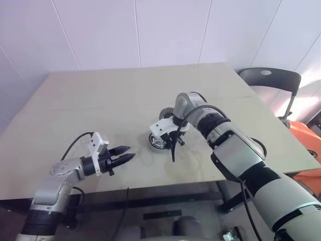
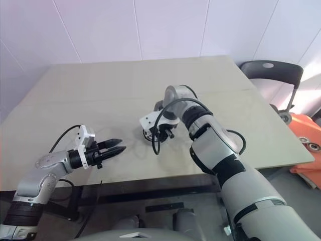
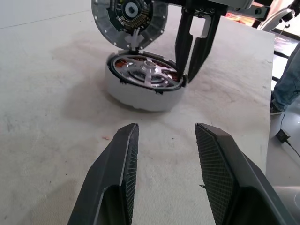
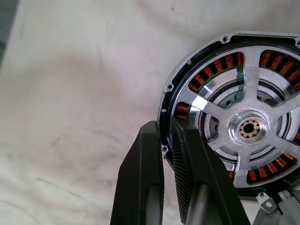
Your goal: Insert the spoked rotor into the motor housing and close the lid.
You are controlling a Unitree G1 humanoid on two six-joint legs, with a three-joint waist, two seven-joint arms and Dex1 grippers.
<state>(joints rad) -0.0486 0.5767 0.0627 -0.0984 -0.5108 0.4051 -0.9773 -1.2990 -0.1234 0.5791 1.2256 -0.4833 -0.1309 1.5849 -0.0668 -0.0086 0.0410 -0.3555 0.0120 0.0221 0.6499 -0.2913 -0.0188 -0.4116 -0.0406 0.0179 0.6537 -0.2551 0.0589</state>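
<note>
A: Jaws first. Our left gripper has its black fingers parted w/ nothing between them, aimed at the motor housing, a short round silver-rimmed metal cup w/ copper-red windings, but well short of it. Our right gripper is pinched tight; whether it nips the housing's rim or just rests its tips against it, we can't tell.

B: And the rotor?

A: The spoked rotor, a silver-white metal wheel w/ thick spokes round a hub, sits inside the housing, windings showing thru its gaps. Looks seated, so we'd call the insert step done.

B: Lid?

A: The lid, a flat round grey disc w/ a dark centre, stands tilted on edge at the housing's far side, touching its rim. Not down yet. We reckon what's left is lowering it flat onto the housing & pressing it home.
</note>
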